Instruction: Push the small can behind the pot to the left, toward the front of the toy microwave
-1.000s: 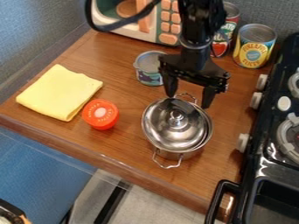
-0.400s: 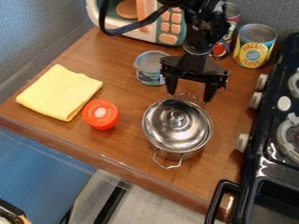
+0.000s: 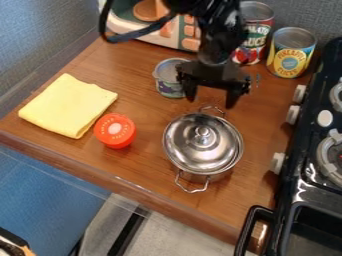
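the lid (image 3: 201,143) has been centred on the pot (image 3: 212,176), which now seems properly covered; the gripper (image 3: 210,103) has been drawn back just behind, its 2 fingers parted, nothing grasped.

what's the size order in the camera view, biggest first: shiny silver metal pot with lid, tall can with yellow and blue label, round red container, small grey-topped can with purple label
1. Silver pot
2. Yellow-and-blue can
3. Red container and small can: too alike to rank
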